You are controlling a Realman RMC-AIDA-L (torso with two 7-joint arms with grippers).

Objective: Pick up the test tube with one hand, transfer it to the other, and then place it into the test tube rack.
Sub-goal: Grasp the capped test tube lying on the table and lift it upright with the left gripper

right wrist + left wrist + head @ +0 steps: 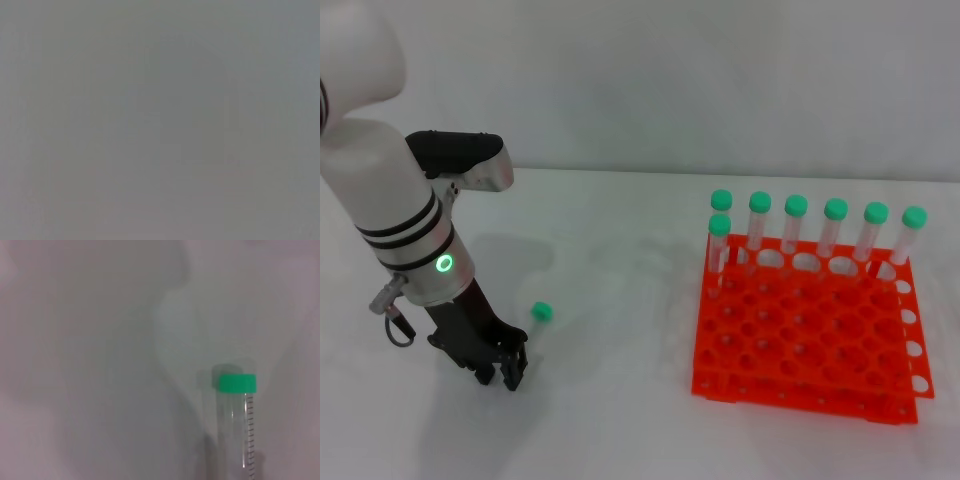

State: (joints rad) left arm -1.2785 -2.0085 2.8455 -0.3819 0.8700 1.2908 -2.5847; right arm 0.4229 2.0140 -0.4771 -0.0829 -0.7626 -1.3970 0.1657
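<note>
The test tube lies on the white table, its green cap (541,311) just right of my left arm. Its clear body is hard to make out in the head view and runs toward my left gripper (500,377). That gripper is lowered to the table at the tube's far end, with its two slim prongs slightly apart. In the left wrist view the tube (236,430) shows with its green cap and a printed scale. I cannot tell if the prongs touch it. The orange test tube rack (800,388) stands at the right. My right gripper is out of view.
Several green-capped tubes (796,225) stand upright along the rack's back row, and one more stands at its left end. The table's back edge meets a pale wall. The right wrist view shows only a plain grey surface.
</note>
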